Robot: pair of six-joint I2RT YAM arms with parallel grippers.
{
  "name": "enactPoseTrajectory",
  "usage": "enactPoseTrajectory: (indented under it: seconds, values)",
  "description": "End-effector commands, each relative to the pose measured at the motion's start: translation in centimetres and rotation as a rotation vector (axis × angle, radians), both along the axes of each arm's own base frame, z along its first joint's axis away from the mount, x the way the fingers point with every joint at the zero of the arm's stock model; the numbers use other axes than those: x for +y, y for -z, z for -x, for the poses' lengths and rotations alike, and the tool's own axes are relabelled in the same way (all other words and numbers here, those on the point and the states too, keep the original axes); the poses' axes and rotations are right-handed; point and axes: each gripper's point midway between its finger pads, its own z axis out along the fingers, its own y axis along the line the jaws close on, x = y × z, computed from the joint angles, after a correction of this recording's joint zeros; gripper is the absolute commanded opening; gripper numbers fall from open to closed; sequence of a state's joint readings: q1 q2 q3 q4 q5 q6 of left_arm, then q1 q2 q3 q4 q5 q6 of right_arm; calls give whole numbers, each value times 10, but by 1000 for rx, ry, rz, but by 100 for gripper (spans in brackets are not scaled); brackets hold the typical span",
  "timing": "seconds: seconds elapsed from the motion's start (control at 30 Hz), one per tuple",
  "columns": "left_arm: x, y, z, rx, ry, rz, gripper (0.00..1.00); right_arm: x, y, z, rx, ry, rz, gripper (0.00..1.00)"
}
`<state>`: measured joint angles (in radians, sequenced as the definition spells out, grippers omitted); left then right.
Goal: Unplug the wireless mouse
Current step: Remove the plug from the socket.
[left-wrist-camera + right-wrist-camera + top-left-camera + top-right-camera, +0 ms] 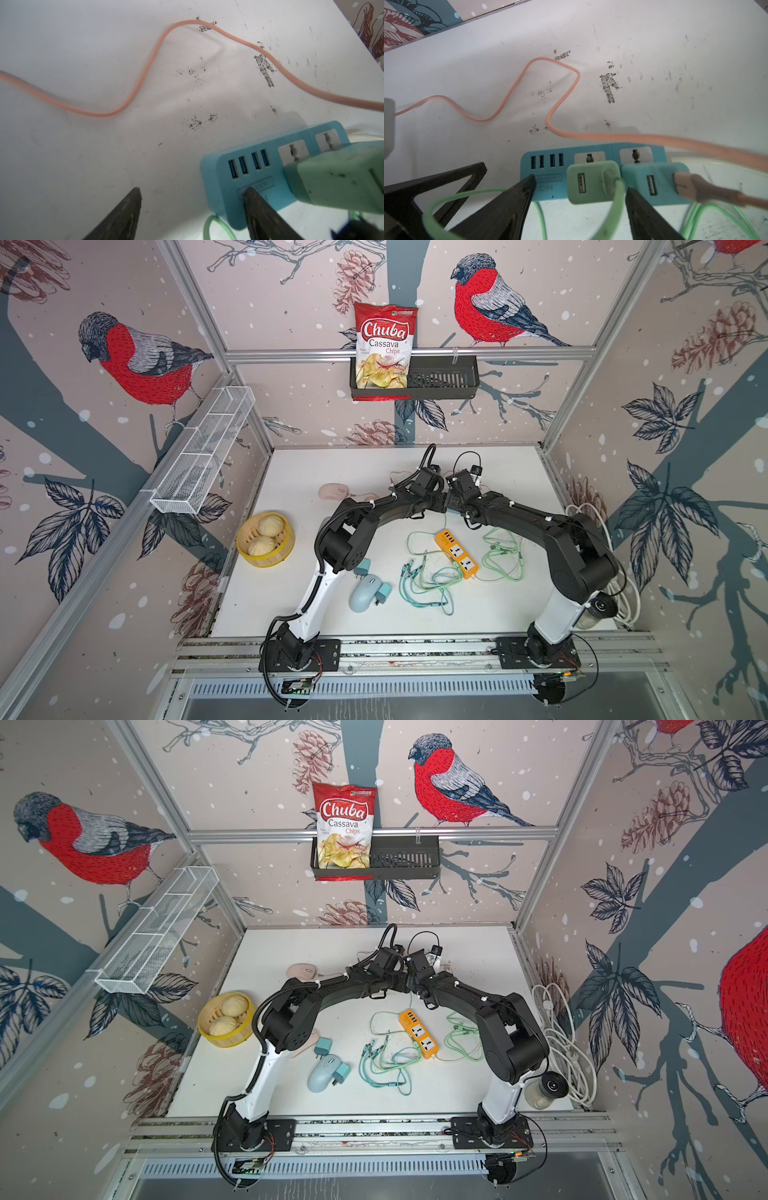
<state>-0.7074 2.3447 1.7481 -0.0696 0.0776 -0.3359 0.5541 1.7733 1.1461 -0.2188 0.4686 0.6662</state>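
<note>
The pink wireless mouse (pixel 332 491) (pixel 305 970) lies at the table's back left. Its pink cable (pixel 512 89) snakes over the table to a pink plug (pixel 685 185) seated in a teal adapter (pixel 654 182) on a blue power strip (pixel 546 166). Beside it a green adapter (pixel 591 180) carries a green cable. My right gripper (pixel 580 187) is open, its fingers on either side of the green adapter without touching it. My left gripper (pixel 193 192) is open too, with one fingertip (pixel 249 192) over the blue strip's (pixel 224 166) USB end. In both top views the arms hide the strip.
An orange power strip (pixel 456 548) with loose green cables (pixel 424 585) lies mid-table. A blue mouse (pixel 361 592) and teal adapters sit front left, and a bamboo steamer (pixel 249 556) holds buns at the left. A jar (pixel 598 608) and a coiled white cable (pixel 623 593) are at the right.
</note>
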Motion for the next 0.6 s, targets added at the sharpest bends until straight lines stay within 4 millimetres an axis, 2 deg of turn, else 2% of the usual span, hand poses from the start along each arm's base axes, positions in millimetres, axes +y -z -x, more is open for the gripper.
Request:
enactPoseTrajectory:
  seconds: [0.0, 0.2, 0.5, 0.57]
  values:
    - [0, 8, -2, 22, -16, -16, 78, -2, 0, -5, -7, 23, -7, 79]
    - [5, 19, -2, 36, -24, -60, 78, -4, 9, -4, 12, 21, -10, 76]
    - [16, 31, 9, 54, -25, -91, 77, -13, 24, -4, 27, 32, -20, 71]
    - [16, 32, 9, 57, -26, -92, 77, -15, 26, -4, 27, 40, -14, 66]
